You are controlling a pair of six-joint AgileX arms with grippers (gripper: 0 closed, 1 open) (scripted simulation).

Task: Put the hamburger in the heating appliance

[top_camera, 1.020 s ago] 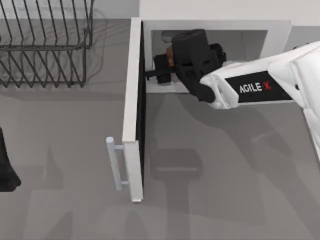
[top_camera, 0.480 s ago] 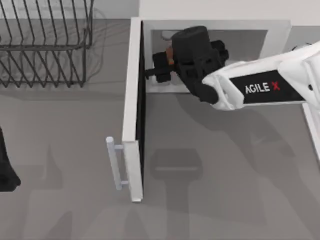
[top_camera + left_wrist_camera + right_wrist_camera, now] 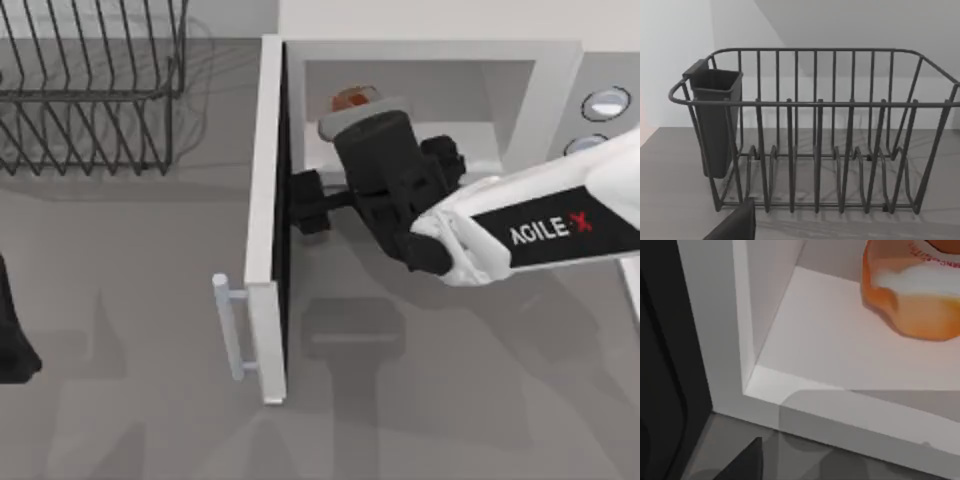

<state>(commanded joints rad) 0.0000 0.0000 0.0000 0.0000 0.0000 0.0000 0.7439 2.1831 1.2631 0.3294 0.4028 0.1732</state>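
The hamburger (image 3: pixel 352 98), a small orange and white lump, rests on the floor of the heating appliance (image 3: pixel 560 60), near the cavity's back left corner. The right wrist view shows the hamburger (image 3: pixel 912 295) close up on the white cavity floor (image 3: pixel 830 340). My right gripper (image 3: pixel 306 205) is open and holds nothing. It hovers just outside the cavity's front edge, close to the inner face of the open door (image 3: pixel 268 200). My left arm (image 3: pixel 12 335) stays parked at the table's left edge.
The door stands swung out toward the front, with its grey bar handle (image 3: pixel 232 325) on the left side. Two round knobs (image 3: pixel 605 102) sit on the appliance's right. A black wire rack (image 3: pixel 90 90) stands at the back left, and the left wrist camera faces this rack (image 3: pixel 815 150).
My right gripper has let go of the hamburger inside the cavity and pulled back out toward the front. The hamburger stays where it was left.
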